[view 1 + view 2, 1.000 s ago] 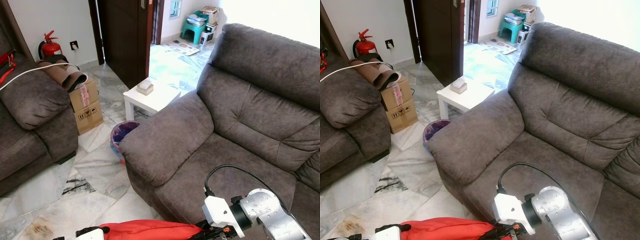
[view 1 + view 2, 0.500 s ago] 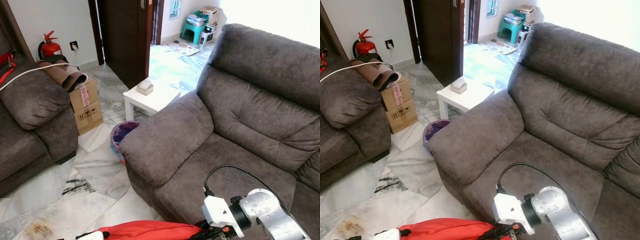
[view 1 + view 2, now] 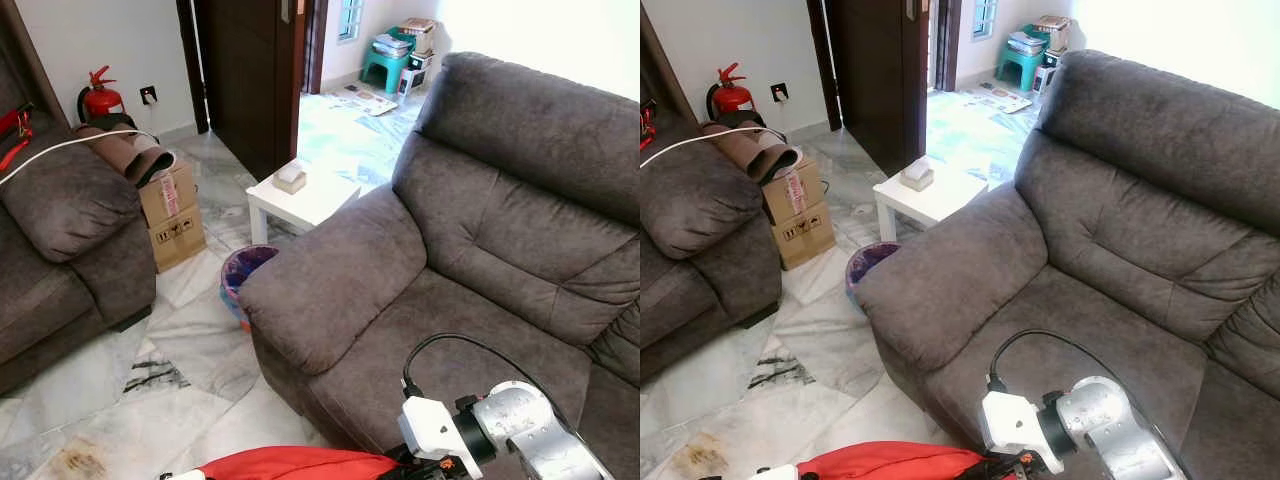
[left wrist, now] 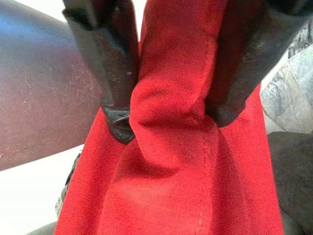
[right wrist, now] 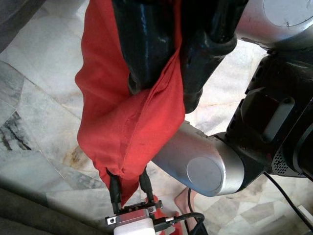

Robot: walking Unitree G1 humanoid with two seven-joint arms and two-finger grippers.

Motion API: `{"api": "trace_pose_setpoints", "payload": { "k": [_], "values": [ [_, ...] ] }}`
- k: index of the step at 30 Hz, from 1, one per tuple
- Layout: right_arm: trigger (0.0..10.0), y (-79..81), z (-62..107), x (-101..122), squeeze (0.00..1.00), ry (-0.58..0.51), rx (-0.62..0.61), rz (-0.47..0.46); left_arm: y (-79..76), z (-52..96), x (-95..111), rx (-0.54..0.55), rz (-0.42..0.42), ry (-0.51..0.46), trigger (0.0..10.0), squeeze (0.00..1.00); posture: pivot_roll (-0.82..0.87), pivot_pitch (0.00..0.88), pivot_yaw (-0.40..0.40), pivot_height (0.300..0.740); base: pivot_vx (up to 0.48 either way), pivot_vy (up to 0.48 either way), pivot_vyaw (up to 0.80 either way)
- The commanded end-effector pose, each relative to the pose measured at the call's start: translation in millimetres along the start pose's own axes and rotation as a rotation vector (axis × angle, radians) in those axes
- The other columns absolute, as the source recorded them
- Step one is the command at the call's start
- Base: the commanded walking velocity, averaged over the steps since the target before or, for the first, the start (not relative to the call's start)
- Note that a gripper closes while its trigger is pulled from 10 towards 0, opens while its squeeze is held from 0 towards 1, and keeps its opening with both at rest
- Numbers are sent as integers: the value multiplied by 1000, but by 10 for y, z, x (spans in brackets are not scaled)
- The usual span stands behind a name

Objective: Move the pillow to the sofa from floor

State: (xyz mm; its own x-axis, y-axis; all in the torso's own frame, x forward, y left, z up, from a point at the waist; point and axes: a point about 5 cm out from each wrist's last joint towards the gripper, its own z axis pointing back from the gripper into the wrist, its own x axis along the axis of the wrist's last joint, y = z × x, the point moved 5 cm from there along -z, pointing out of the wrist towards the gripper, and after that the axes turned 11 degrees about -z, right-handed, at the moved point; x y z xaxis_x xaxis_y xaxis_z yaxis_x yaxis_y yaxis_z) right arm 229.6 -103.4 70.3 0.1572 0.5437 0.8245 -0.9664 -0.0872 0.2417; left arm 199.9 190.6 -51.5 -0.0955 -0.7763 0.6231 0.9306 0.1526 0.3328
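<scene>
Since a second ago the whole scene has slid a little in my head views, so my head has shifted; the red pillow (image 3: 300, 464) now sits a touch lower at the bottom edge of the picture, and so does my right arm (image 3: 510, 435). The sofa (image 3: 480, 250) itself has not moved.

I hold the pillow off the marble floor (image 3: 190, 350) with both grippers. My left gripper (image 4: 168, 115) has its two black fingers (image 4: 110, 73) drawn in narrow, pinching a fold of the red cloth between them. My right gripper (image 5: 164, 93) does the same at the other end, its fingers pressed close on a bunched edge of the fabric, with the pillow hanging slack below them. In the head views the pillow lies stretched between my arms, just beside the front edge of the sofa seat (image 3: 440, 340) and lower than it.

By my reckoning the pick-up is done and I am in the carrying step, with the placing still to come. The next move calls for raising both arms together until the pillow clears the front edge of the seat, reaching forward over the cushion, then spreading both sets of fingers. Lifting unevenly could drag the cloth from one pinch.
</scene>
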Motion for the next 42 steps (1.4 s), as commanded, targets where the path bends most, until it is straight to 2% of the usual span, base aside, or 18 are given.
{"api": "trace_pose_setpoints", "payload": {
  "k": [1, 18, 30, 32, 34, 36, 37, 38, 39, 40, 41, 42],
  "values": [
    [10000, -1, 31, 199, 0, -56, 2, 88, -135, 10, -77, -58, 20, 32, 0, 0, 145, 48, -75, 740, 0, 0, 0],
    [10000, 11, -42, 185, 0, -60, 3, 91, -192, 8, -66, -56, 38, 25, 0, 0, 146, 56, -71, 740, 0, 0, 0],
    [10000, 17, -59, 172, 0, -61, -3, 89, -140, -23, 6, -7, 55, -5, 0, 0, 146, 66, -66, 740, 0, 0, 0],
    [10000, 12, -69, 171, 0, -69, -12, 85, -23, -35, 93, 59, 68, -42, 0, 0, 147, 73, -65, 740, 0, 0, 0],
    [10000, 8, -71, 175, 0, -73, -16, 84, 5, -36, 113, 74, 74, -52, 0, 0, 147, 73, -65, 740, 0, 0, 0],
    [10000, -73, -83, 180, 0, -92, -74, 90, 140, -42, 200, 147, 82, -84, 0, 0, 153, 80, -62, 740, 0, 0, 0],
    [10000, -73, -83, 180, 0, -92, -74, 90, 140, -42, 200, 147, 82, -84, 0, 0, 153, 80, -62, 740, 0, 0, 0],
    [10000, -291, -77, 200, 0, -145, -227, 88, 379, -43, 331, 290, 100, -135, 0, 0, 153, 85, -62, 740, 0, 0, 0],
    [10000, -291, -77, 200, 0, -145, -227, 88, 379, -43, 331, 290, 100, -135, 0, 0, 153, 85, -62, 740, 0, 0, 0],
    [10000, -464, -53, 194, 0, -190, -361, 82, 631, -18, 422, 455, 142, -168, 0, 0, 153, 92, -57, 740, 0, 0, 0],
    [10000, -464, -53, 194, 0, -190, -361, 82, 631, -18, 422, 455, 142, -168, 0, 0, 153, 92, -57, 740, 0, 0, 0],
    [10000, -555, -42, 151, 0, -193, -442, 72, 774, 10, 469, 554, 189, -192, 0, 0, 149, 97, -53, 740, 0, 0, 0]
  ]
}}
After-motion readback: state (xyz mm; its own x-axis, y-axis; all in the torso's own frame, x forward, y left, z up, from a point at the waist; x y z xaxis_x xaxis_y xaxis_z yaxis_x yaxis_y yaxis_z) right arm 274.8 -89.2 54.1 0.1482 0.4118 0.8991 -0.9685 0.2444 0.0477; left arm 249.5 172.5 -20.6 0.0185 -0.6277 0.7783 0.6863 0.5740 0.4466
